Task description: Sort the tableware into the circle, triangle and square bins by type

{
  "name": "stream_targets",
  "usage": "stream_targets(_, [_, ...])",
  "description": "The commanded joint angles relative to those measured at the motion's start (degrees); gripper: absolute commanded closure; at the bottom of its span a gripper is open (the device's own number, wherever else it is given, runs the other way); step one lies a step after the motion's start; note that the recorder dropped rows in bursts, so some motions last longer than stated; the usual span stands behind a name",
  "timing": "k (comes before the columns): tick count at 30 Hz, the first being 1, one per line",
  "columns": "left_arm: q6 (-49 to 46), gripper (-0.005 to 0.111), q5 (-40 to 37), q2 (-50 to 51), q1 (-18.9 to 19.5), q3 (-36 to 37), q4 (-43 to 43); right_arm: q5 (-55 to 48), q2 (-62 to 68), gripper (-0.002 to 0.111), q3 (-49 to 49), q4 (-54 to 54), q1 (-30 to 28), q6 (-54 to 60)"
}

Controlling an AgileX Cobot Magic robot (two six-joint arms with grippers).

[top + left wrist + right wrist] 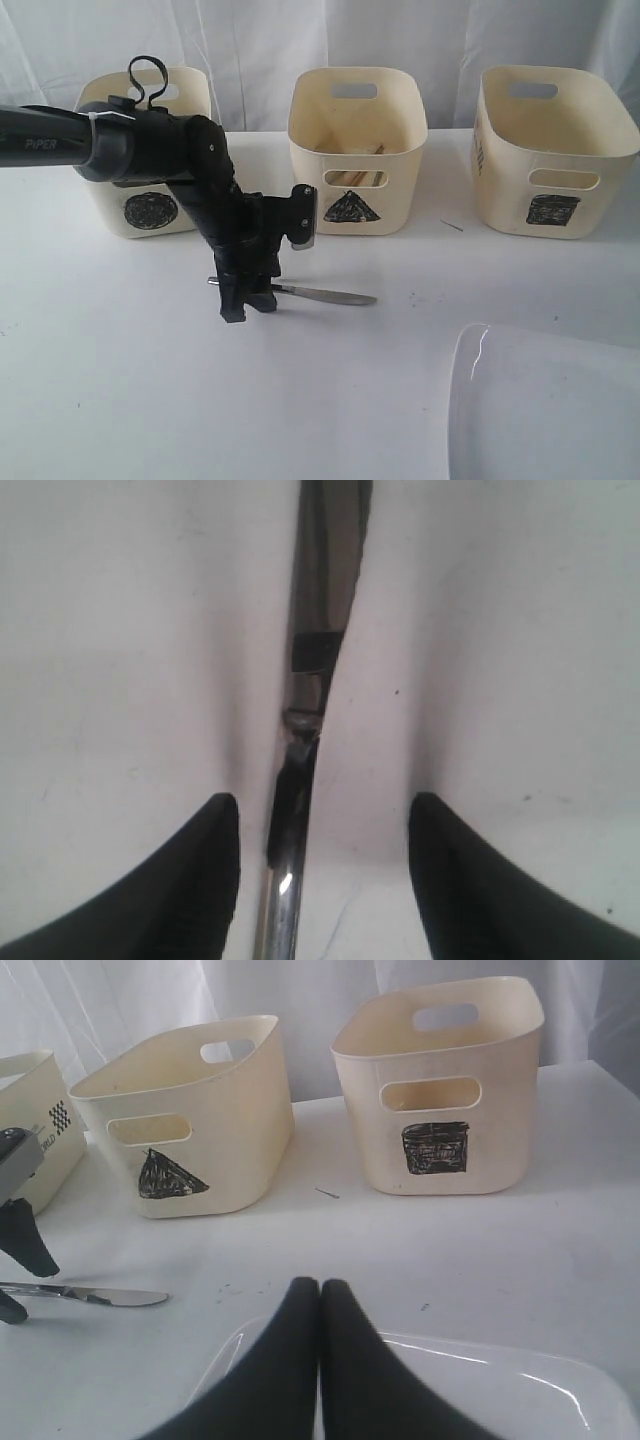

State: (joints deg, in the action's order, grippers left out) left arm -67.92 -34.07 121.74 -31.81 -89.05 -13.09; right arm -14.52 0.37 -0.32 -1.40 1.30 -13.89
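A steel knife [325, 294] lies flat on the white table in front of the triangle bin [357, 205]. My left gripper [250, 308] points down over the knife's handle end. In the left wrist view the knife [298, 780] runs between the open fingers [190, 880], nearer one finger and untouched by either. My right gripper [320, 1286] is shut with nothing in it, hovering over the edge of the large white plate [500, 1385]. The circle bin [150, 210] stands at the left and the square bin [553, 210] at the right.
Wooden sticks [352, 180] show inside the triangle bin through its handle slot. The plate [545, 410] fills the near right corner of the table. The left arm [130, 145] stretches in front of the circle bin. A white curtain hangs behind the bins.
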Motion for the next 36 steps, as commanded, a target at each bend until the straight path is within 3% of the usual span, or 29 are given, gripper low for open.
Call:
stream_targets(1, [0.13, 0.05, -3.01, 1.87, -0.26, 0.98, 0.1, 0.44, -0.37, 0.108, 0.32, -0.08, -0.2, -0.37])
stream_targets(15, [1.71, 0.054, -3.41, 1.87, 3.07, -0.47, -0.39, 0.44, -0.37, 0.108, 0.32, -0.08, -0.2, -0.37])
stream_targets(36, [3.3, 0.054, -8.32, 5.66, 3.22, -4.31, -2.32, 0.44, -0.37, 0.108, 0.32, -0.08, -0.2, -0.37])
